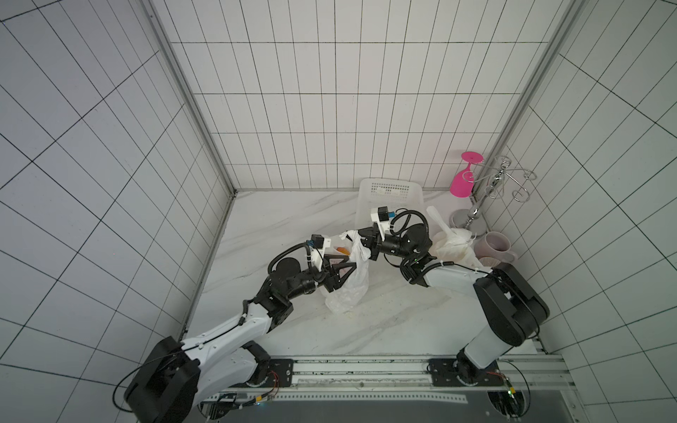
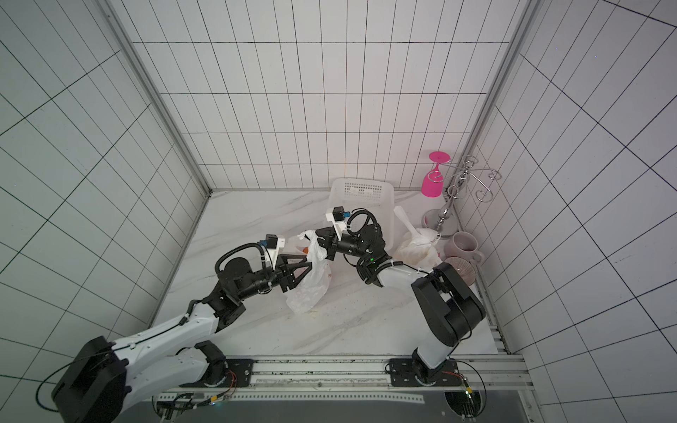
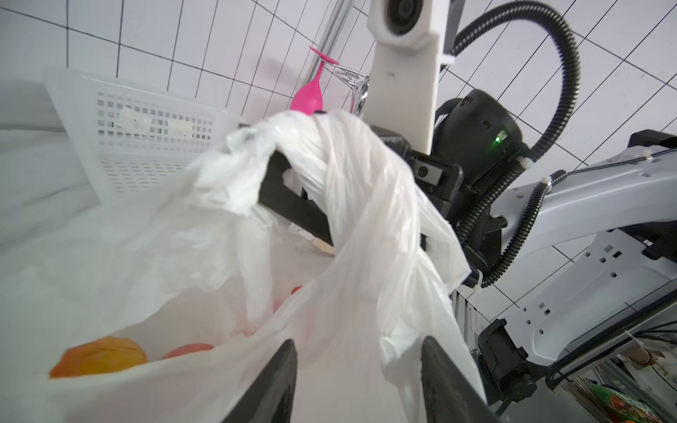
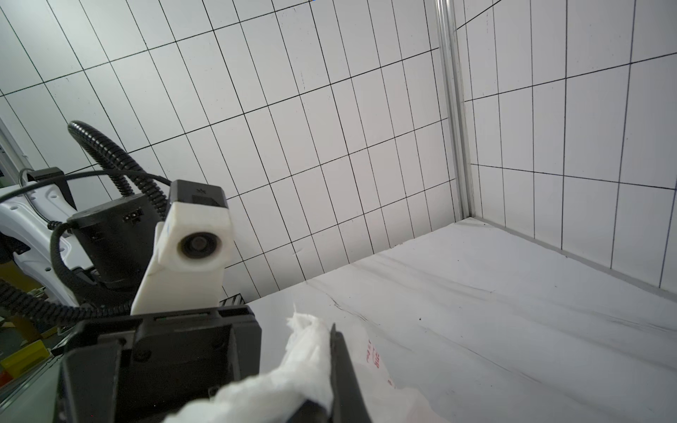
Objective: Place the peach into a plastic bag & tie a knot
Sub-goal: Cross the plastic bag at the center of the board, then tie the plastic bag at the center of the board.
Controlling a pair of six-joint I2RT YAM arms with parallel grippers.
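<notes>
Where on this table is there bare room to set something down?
Bare table in the far left corner, between wall and basket, and the front strip between bag and rail. The right side is crowded: mug, rack, spare bags.

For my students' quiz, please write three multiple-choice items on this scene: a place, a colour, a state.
1. Where is the round orange peach? A) white perforated plastic basket B) thin white plastic bag C) mauve ceramic mug
2. Colour of the plastic wine glass hanging upside down on the chrome wire rack? A) pink B) blue C) green
3. The right gripper is: A) open B) shut on the mug C) shut on the bag's twisted handle
Answers: B, it shows inside the bag's mouth; A, plainly pink in both top views; C, its jaws pinch twisted plastic.
</notes>
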